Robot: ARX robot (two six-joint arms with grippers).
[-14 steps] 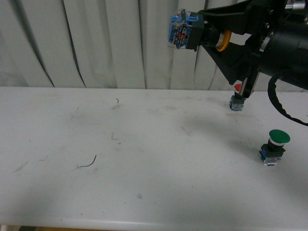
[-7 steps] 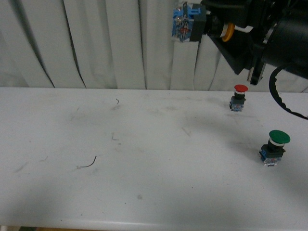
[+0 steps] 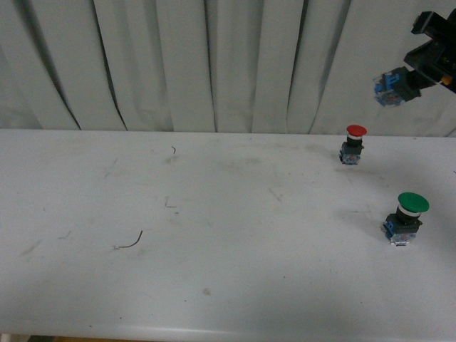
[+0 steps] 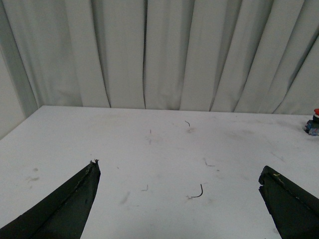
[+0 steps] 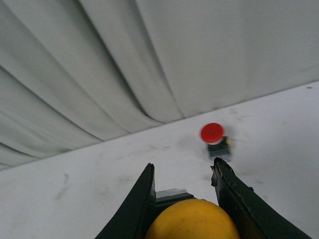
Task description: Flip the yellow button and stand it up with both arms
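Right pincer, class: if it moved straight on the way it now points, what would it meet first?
Probably the pale curtain behind the table; depth is unclear. The right pincer grips the yellow mushroom-cap button.

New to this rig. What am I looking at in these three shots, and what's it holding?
It is a two-armed robot at a white table before a pale curtain. The front view comes from a camera on its body; the other two come from cameras on its wrists. On the table stand a red button and a green button. The right gripper is up above the table, shut on the yellow button, cap toward the wrist camera. The left gripper is open, holding nothing.
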